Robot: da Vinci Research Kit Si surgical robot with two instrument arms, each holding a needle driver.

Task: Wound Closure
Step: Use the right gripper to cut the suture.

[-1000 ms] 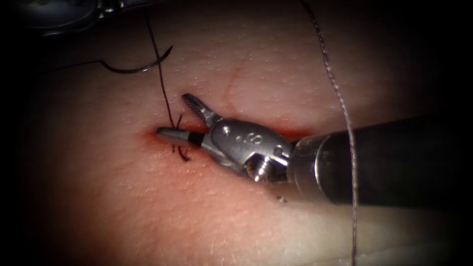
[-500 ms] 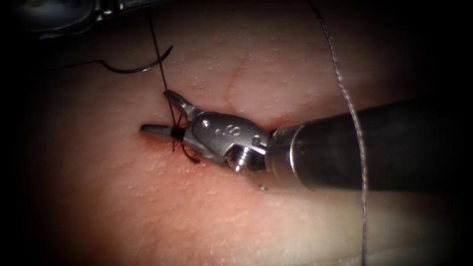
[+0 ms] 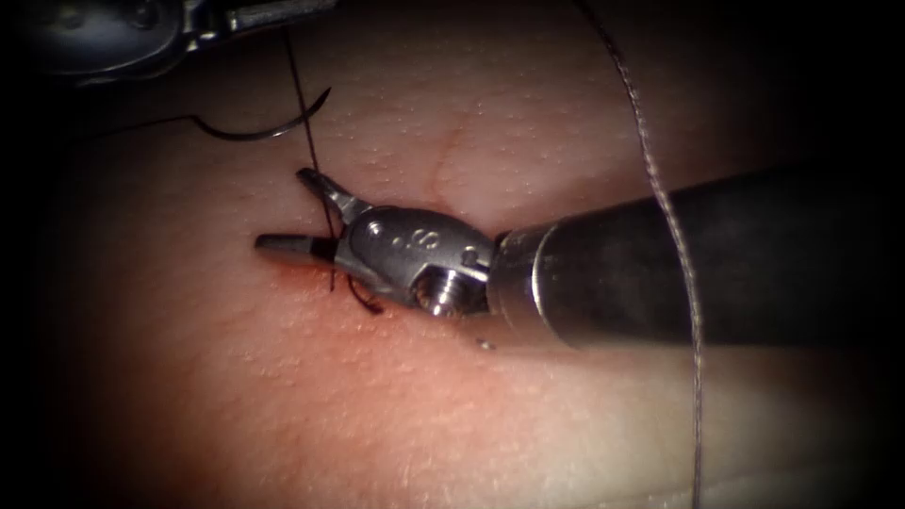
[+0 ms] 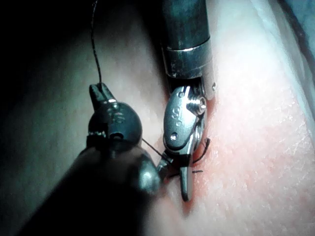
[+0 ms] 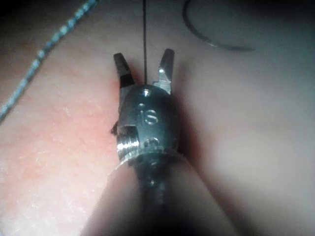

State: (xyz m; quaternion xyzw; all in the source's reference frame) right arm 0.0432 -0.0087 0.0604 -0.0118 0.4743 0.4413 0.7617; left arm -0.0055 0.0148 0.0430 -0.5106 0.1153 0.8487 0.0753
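My right tool (image 3: 287, 212) lies along the cut (image 3: 306, 266) on the tissue (image 3: 396, 405), its jaws open. A dark thread (image 3: 304, 113) rises taut from the stitch (image 3: 363, 300) and passes between those jaws, deep near the hinge. In the right wrist view the same thread (image 5: 144, 34) runs between the open jaws of the right tool (image 5: 143, 66). My left tool (image 4: 101, 92) is shut on this thread above the wound; in the endoscope view it (image 3: 222, 14) sits at the top left. The curved needle (image 3: 255, 130) lies free on the tissue left of the cut, held by neither tool.
A grey braided cord (image 3: 665, 212) hangs down across the right tool's shaft (image 3: 679, 264); it also crosses the right wrist view (image 5: 44, 49). Short dark thread ends stick out at the stitch. Red fluid stains the tissue around the cut.
My right tool has slid left along the cut with its jaws open, so the taut thread now sits deeper between them. The needle has stayed put, and the left tool has moved slightly further into view.
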